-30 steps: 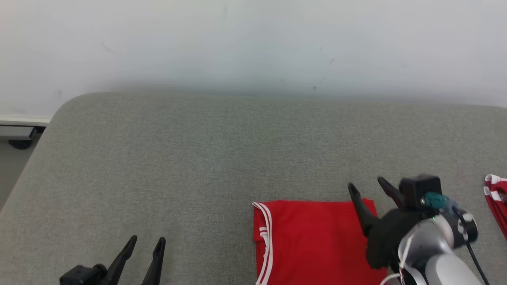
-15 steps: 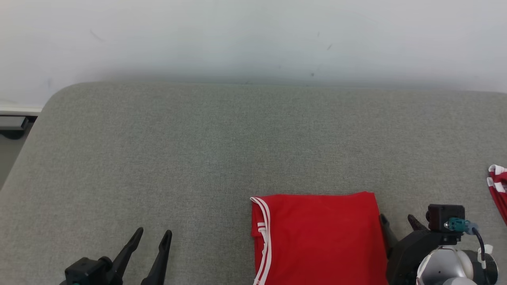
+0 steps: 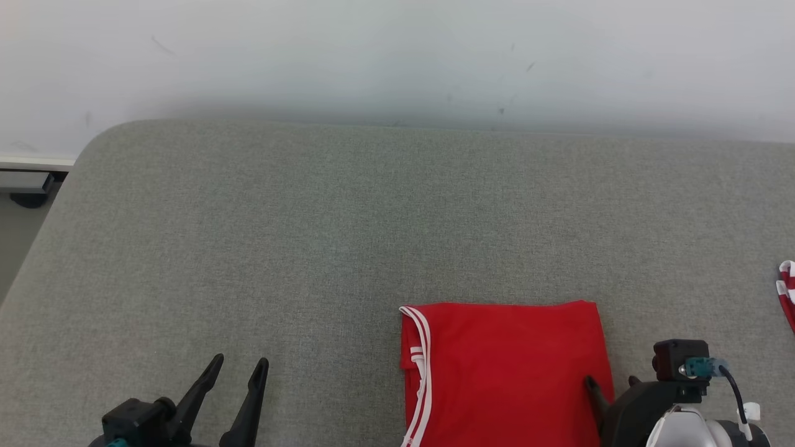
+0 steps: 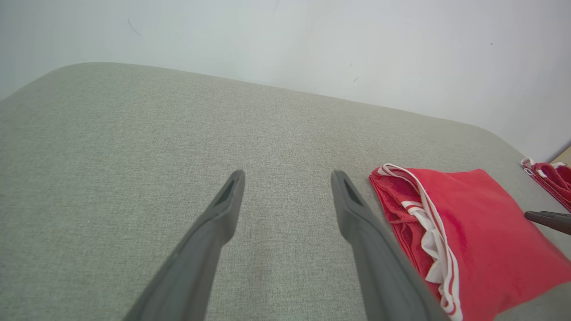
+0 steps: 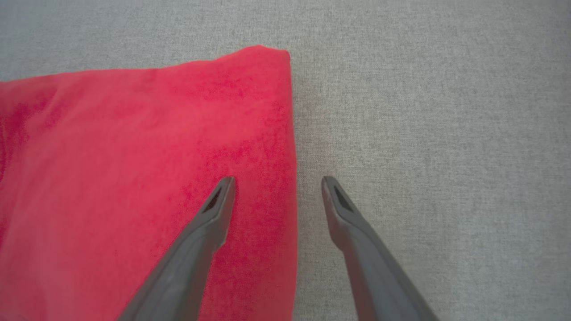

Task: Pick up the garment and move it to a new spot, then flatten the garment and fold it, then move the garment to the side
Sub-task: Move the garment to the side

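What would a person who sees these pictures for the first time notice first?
The folded red garment with white trim stands out at the front right of the grey padded surface. The open right pincer straddles its right edge, one finger over red cloth, one over grey. Another red-and-white cloth peeks in at the far right.

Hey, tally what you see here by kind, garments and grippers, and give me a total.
Red garments: 2 (folded garment, second garment at the right edge)
Grippers: 2 (left gripper, right gripper)
Total: 4
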`<state>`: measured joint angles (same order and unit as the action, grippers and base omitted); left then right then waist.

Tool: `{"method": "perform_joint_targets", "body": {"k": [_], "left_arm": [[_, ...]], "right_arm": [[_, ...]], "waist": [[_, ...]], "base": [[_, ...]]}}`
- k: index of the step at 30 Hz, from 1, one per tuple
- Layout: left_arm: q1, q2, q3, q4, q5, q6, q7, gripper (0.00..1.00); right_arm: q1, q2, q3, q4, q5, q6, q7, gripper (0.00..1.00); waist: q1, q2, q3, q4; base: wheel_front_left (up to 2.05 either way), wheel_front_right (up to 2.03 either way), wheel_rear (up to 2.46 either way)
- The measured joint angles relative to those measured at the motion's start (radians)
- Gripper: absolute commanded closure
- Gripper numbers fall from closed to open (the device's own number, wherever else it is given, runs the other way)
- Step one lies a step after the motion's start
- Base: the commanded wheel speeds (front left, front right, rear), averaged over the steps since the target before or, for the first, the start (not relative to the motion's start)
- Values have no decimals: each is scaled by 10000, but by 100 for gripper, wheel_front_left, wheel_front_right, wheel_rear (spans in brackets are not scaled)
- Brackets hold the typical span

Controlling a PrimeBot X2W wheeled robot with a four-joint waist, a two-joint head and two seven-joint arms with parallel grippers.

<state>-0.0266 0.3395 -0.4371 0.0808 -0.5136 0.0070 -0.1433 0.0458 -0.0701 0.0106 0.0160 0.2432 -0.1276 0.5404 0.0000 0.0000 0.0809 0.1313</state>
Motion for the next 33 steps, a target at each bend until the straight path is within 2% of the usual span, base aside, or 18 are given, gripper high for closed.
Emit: {"method": "perform_joint_targets", "body": {"k": [13, 31, 33], "left_arm": [[-3, -15, -167, 19, 0, -84, 98, 0], [-219, -12, -234, 17, 0, -169, 207, 0], [-221, -15, -236, 15, 0, -165, 207, 0]], "right_arm": [[52, -42, -495, -201, -86, 0, 1170, 0], [-775, -90, -533, 485, 17, 0, 2621, 2], [-904, -92, -537, 529, 17, 0, 2736, 54]], "waist": [[0, 0, -30, 52], [0, 0, 355, 573], [1, 0, 369, 588]], "base": [[0, 0, 0], [0, 0, 0], [0, 0, 0]]}}
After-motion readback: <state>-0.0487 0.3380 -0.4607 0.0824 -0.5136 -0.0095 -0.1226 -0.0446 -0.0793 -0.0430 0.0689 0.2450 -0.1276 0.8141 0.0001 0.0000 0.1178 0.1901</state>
